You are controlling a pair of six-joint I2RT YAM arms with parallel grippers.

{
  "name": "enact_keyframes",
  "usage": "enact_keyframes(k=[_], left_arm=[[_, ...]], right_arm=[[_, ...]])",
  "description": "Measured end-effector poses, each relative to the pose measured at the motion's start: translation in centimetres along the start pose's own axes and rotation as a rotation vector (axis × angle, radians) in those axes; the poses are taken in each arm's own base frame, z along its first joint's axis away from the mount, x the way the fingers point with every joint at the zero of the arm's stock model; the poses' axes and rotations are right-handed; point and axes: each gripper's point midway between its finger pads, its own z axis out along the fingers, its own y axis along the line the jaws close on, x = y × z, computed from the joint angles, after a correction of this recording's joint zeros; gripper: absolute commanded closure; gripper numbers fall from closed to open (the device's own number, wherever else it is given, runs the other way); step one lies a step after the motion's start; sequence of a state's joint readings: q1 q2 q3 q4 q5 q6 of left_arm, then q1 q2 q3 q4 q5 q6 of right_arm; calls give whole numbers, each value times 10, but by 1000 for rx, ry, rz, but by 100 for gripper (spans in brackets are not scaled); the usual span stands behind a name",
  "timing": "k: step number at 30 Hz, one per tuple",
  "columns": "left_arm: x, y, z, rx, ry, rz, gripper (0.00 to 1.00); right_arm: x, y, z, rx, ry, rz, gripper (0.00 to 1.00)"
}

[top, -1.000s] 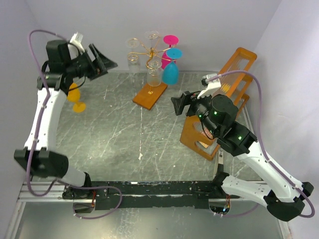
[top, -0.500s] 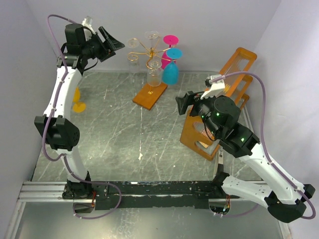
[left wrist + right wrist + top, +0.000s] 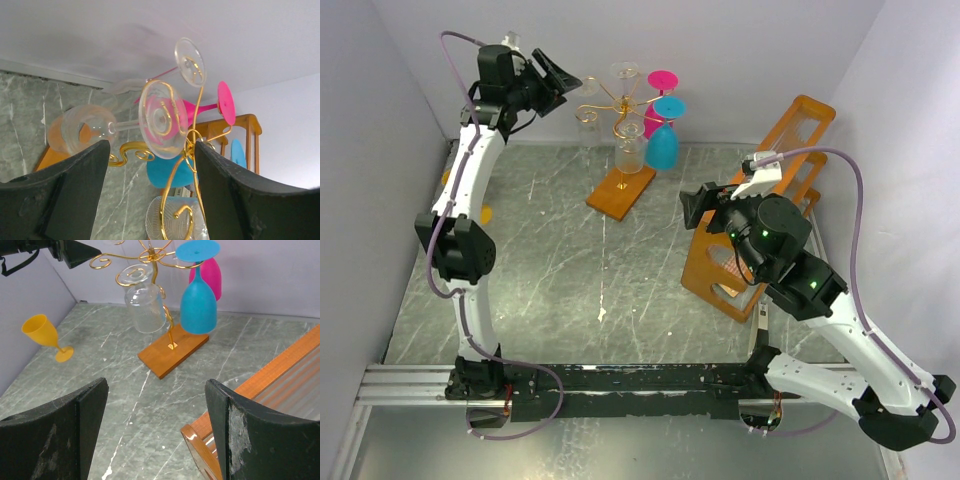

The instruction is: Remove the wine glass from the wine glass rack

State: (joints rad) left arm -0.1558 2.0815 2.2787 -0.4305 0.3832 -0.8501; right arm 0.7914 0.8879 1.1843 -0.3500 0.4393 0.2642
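As my left pincer point(image 3: 151, 150) hung beside the wine glass rack point(image 3: 620, 190), its jaws stood wide apart with nothing between them. The nearest clear wine glass point(image 3: 80, 131) hung bowl-down from a scroll arm, just ahead at my twelve o'clock, its stem running in my wrist view from near the centre toward nine. My right pincer point(image 3: 156, 385), likewise agape and empty, sat well apart from the rack, so I judged the left nearer.

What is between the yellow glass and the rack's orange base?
Only bare table between the yellow glass and the base, in the right wrist view.
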Motion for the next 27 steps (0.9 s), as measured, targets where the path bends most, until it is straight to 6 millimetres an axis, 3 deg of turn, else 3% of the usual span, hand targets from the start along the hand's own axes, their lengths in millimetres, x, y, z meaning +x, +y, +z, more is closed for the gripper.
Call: enact_keyframes(k=[12,18,27], left_arm=[[12,-1,18,-19,-11,-49,35],[19,13,35,-51,-12,-61,38],[14,12,36,-66,-43,-52,43]], right_arm=[[-3,-4,-6,9,-8,10,22],[-4,-5,-7,17,-10,13,22],[-4,-6,-7,20,-10,15,22]])
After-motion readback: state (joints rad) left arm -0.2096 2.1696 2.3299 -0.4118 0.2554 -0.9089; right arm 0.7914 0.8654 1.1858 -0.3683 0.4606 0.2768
